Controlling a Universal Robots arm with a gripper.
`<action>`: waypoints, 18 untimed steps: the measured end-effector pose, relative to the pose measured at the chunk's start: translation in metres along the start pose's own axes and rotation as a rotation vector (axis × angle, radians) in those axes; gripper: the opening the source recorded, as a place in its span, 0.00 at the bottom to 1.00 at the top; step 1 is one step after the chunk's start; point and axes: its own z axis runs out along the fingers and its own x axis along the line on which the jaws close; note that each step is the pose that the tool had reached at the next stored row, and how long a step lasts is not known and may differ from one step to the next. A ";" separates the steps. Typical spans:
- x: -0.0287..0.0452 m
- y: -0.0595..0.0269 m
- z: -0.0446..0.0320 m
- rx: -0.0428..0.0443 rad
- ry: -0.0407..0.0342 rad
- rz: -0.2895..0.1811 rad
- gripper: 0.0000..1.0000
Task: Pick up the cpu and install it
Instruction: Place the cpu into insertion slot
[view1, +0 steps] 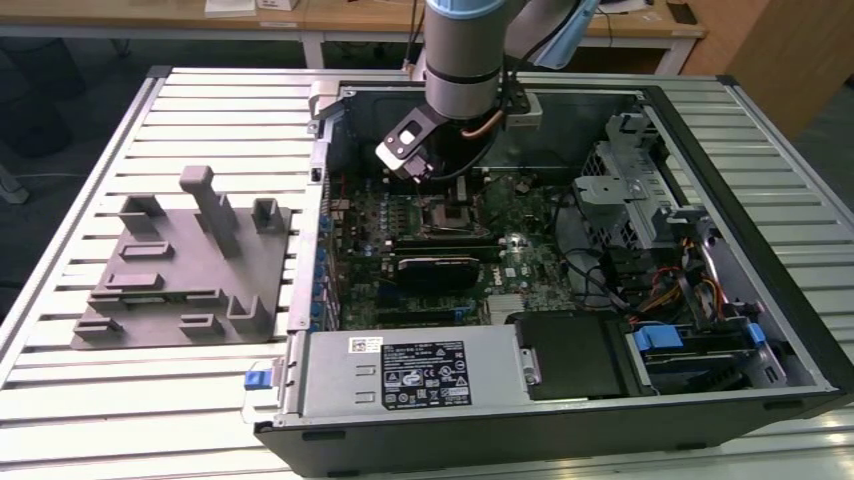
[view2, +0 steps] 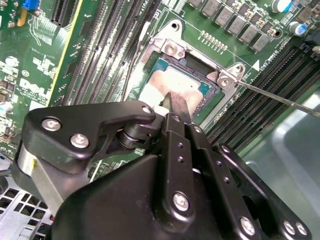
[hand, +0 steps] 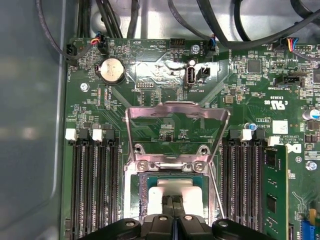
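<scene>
The cpu (view2: 169, 82) lies flat inside the metal-framed socket (view2: 172, 47) on the green motherboard; it is a silver-grey square with a thin rim. The socket's load plate (hand: 175, 107) stands raised and open behind the cpu (hand: 192, 196). My gripper (view2: 176, 104) hangs right over the chip, its two black fingers pressed together and their tips at or just above the metal top. Whether they touch it I cannot tell. In the first wrist view the gripper (hand: 172, 201) covers the chip's middle. In the exterior view the gripper (view1: 451, 176) reaches down into the open computer case above the socket (view1: 447, 213).
Memory slots (hand: 92, 180) flank the socket on both sides. A thin metal lever (view2: 280, 97) juts out beside the socket. A black card (view1: 434, 268), drive cages (view1: 654, 200) and cables crowd the case. A grey fixture (view1: 180, 270) lies on the slatted table at the exterior view's left.
</scene>
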 end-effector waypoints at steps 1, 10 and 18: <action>0.0000 0.0000 0.0000 -0.0001 0.0004 0.000 0.11; 0.0001 0.0003 -0.0068 -0.0005 0.0008 0.000 0.11; -0.0012 -0.0002 -0.0070 -0.0008 -0.0016 0.000 0.11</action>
